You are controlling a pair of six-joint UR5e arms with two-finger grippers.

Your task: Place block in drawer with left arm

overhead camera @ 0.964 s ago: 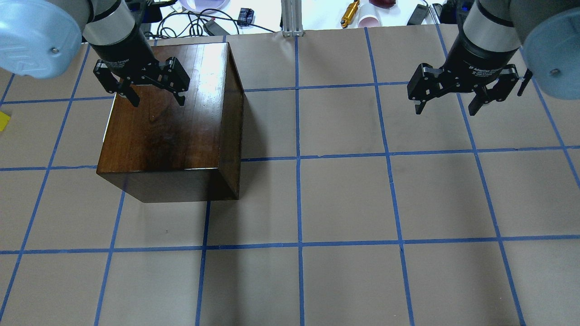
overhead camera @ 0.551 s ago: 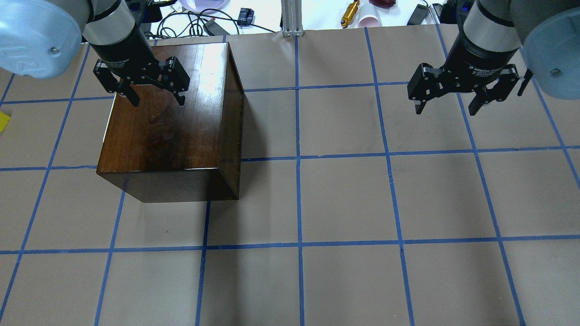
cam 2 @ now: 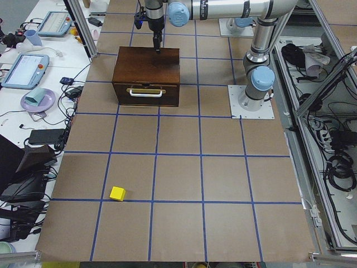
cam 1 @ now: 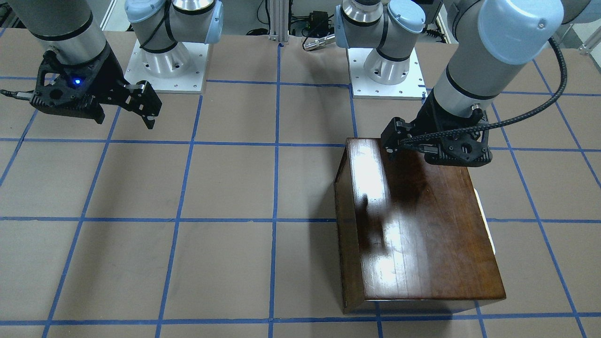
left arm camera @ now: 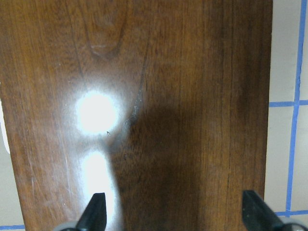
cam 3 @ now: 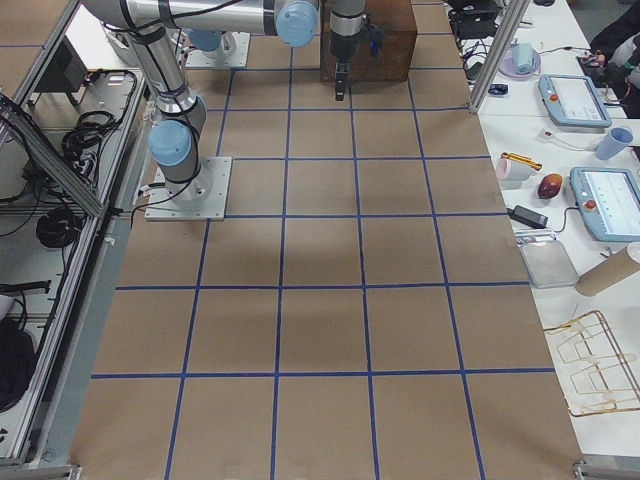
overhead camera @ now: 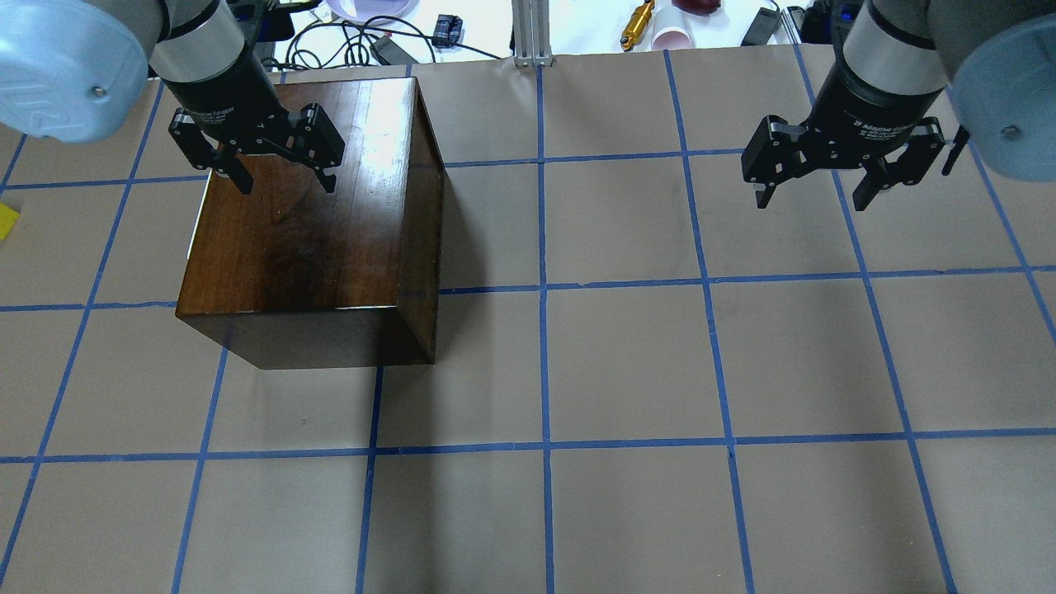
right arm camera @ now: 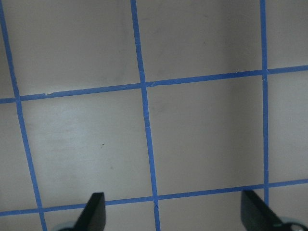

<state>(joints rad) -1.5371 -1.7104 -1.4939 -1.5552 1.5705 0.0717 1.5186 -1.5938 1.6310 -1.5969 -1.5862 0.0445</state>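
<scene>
The yellow block (cam 2: pixel 117 193) lies on the table far from the box, and it shows at the left edge of the overhead view (overhead camera: pixel 7 221). The drawer (cam 2: pixel 146 93) is shut flush in the dark wooden box (overhead camera: pixel 305 239), with a pale handle on its front. My left gripper (overhead camera: pixel 286 184) is open and empty, hovering above the box's glossy top near its robot-side end. The left wrist view shows that top between the gripper's (left arm camera: pixel 174 216) spread fingertips. My right gripper (overhead camera: pixel 813 198) is open and empty above bare table, as its wrist view (right arm camera: pixel 173 216) shows.
The table (overhead camera: pixel 627 363) is brown paper with a blue tape grid. Cables, cups and tools lie on the white bench (overhead camera: pixel 462 25) beyond the far edge. Both arm bases (cam 1: pixel 385 70) stand at the robot's edge.
</scene>
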